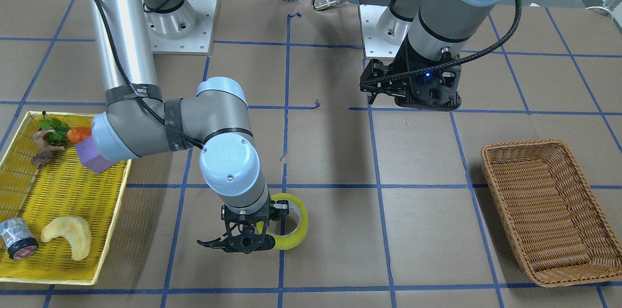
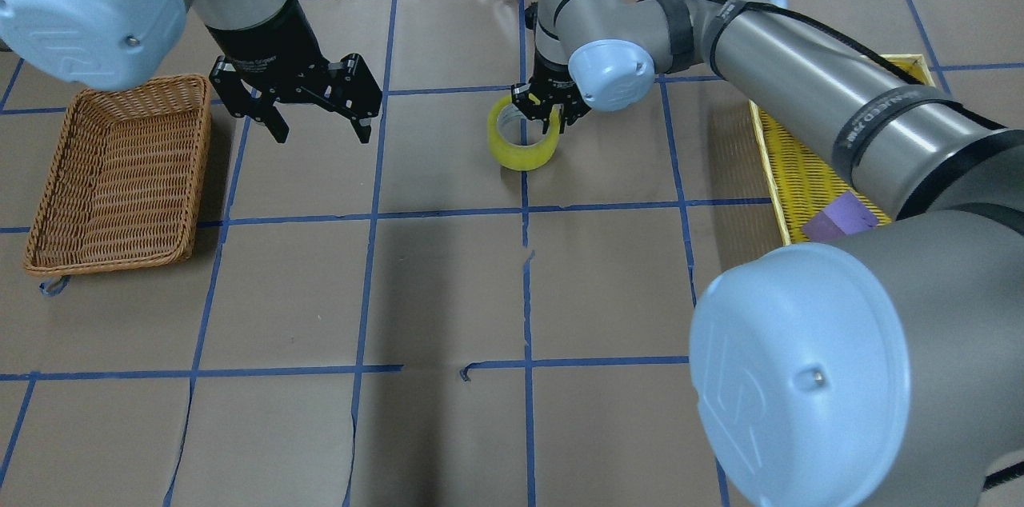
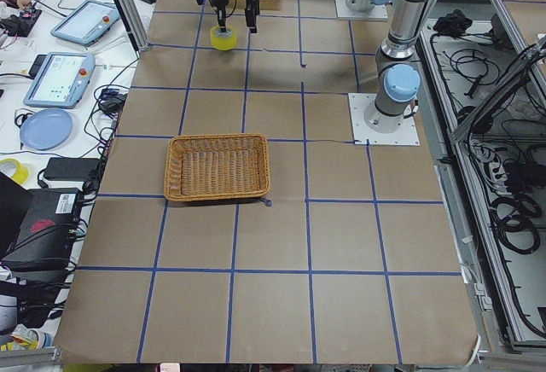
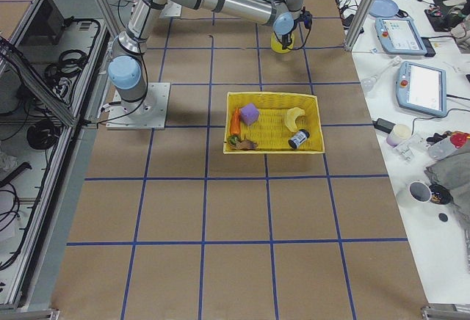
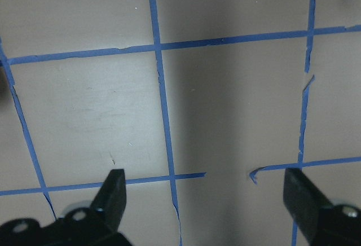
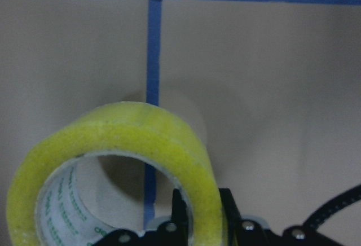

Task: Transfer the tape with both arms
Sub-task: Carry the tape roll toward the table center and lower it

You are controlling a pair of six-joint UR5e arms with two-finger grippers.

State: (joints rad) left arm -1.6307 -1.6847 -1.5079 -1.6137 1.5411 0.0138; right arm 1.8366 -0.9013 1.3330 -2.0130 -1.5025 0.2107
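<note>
Yellow tape [image 2: 524, 155] is toward the middle of the table's far edge. The right gripper [image 6: 202, 209] pinches its wall, one finger inside the core and one outside, a hold that I judge leaves the opposite rim free for a handover. It is clear of the table. The left gripper [image 2: 322, 123] hangs spread wide between the tape and the basket [image 2: 48, 195] at the left edge, likely placed to receive.
</note>
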